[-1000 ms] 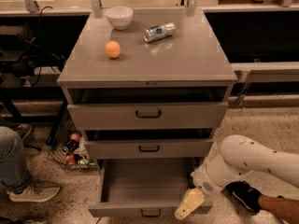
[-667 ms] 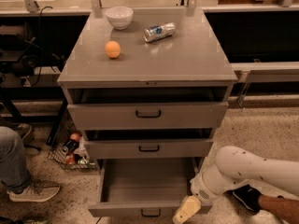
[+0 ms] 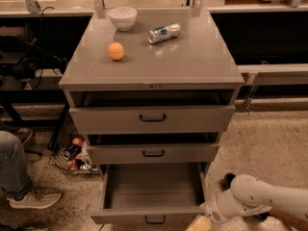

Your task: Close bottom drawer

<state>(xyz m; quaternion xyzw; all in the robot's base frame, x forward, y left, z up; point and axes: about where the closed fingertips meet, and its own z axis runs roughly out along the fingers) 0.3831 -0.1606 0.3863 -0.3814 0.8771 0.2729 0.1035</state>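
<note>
Camera view, looking down at the front of the grey cabinet (image 3: 192, 61) with 3 drawers.

Bottom drawer (image 3: 120, 217) is pulled well out toward the near side. Its plain grey box is open to view with nothing seen inside, and its small black bar handle (image 3: 155, 220) is at the bottom edge of the view.

Middle drawer (image 3: 153, 153) and top drawer (image 3: 151, 119) each sit slightly proud of the carcass, with a dark gap above each front.

Gripper (image 3: 198, 224) is low at the near right, just beside the right end of the bottom drawer's front panel. It is cut off by the bottom edge of the view, and only a pale yellow tip shows. It is mostly open. Cannot tell whether it touches the panel. Nothing is seen grasped.

White arm (image 3: 260, 198) comes in from the right, low over the speckled floor (image 3: 269, 143).

On the cabinet top:
- 1 white bowl (image 3: 122, 17) at the far left
- 1 orange (image 3: 116, 51) nearer, left of centre
- 1 can (image 3: 164, 33) lying on its side, right of the bowl

All 3 are apart from each other.

On the floor left of the cabinet there is a wire basket (image 3: 72, 155) with cans in it. At the near left edge are a person's jeans leg (image 3: 12, 165) and a sneaker (image 3: 33, 196).
</note>
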